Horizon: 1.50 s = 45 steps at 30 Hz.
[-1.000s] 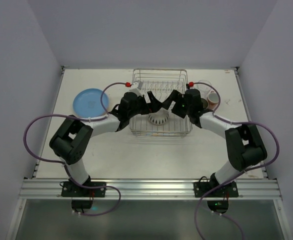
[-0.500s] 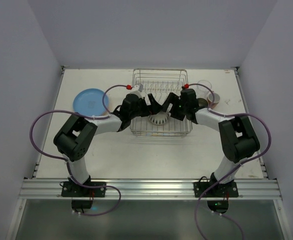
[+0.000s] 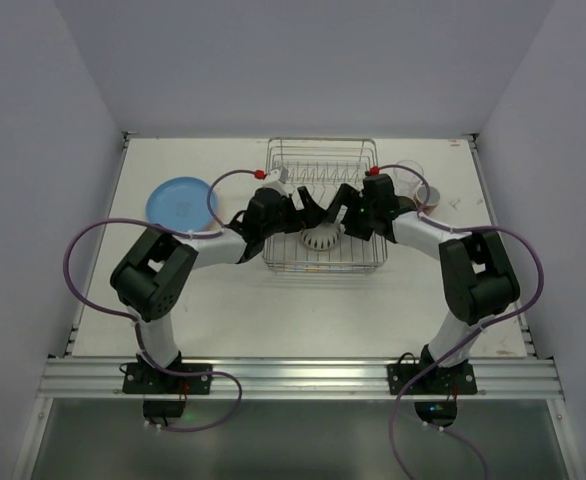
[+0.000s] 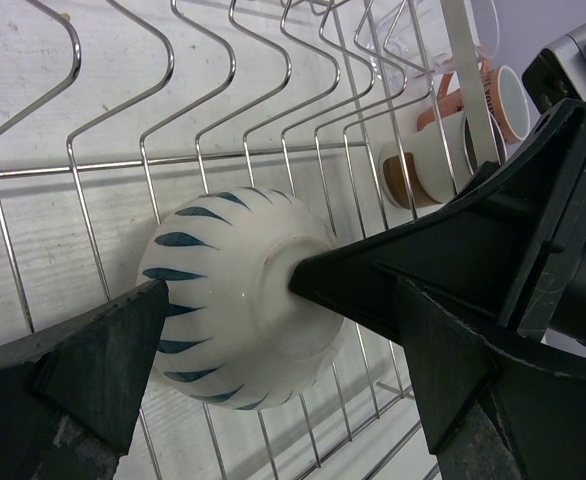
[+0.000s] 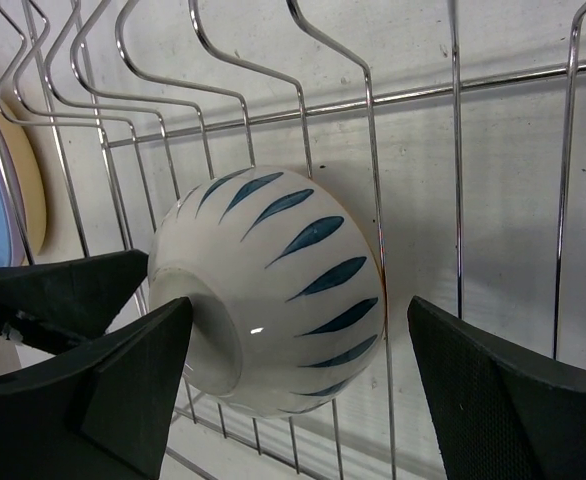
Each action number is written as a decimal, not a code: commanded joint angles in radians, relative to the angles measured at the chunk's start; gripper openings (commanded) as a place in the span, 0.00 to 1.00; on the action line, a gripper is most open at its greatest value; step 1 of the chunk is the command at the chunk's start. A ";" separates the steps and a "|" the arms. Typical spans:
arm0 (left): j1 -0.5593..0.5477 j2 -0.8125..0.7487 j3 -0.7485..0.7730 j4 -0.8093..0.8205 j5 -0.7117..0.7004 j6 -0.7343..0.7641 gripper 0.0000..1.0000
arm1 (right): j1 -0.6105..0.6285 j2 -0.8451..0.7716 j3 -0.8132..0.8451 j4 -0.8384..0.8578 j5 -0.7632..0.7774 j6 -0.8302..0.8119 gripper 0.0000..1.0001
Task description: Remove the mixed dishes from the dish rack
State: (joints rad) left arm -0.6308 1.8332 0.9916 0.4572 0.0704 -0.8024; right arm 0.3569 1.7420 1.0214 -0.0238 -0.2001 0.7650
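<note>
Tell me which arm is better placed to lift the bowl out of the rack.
Probably right. The right pincer brackets the bowl closely on both sides, while the left pincer leaves a wider gap on one side.

Both arms reach into the dish rack (image 3: 318, 165), left hand (image 3: 308, 213) and right hand (image 3: 345, 213) flanking the bowl (image 3: 320, 238). Blue plate (image 3: 176, 204) on the tabletop (image 3: 273, 310) at the rack's nine o'clock.

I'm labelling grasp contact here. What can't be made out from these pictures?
Inside of the bowl: its base faces both wrist cameras.
Whether fingers touch the bowl: they overlap in wrist views; top view too small.
Cups: crossed by rack wires and the right gripper, left wrist view.
Plates: cut by right wrist view's left edge.
</note>
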 commanded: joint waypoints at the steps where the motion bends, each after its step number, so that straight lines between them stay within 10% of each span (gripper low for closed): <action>1: -0.050 0.035 0.036 0.037 0.034 -0.004 1.00 | 0.010 0.017 0.046 -0.027 -0.027 -0.001 0.91; 25: -0.050 0.077 -0.010 0.152 0.072 -0.109 1.00 | 0.004 0.002 -0.011 0.116 -0.271 0.120 0.75; 45: -0.050 0.029 -0.034 0.270 0.144 -0.205 1.00 | 0.002 -0.137 -0.029 0.094 -0.266 0.089 0.12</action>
State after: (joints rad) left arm -0.6315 1.9045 0.9512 0.6651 0.0566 -0.9363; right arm 0.3210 1.6817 0.9741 -0.0578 -0.3607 0.8455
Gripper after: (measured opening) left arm 0.999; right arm 0.685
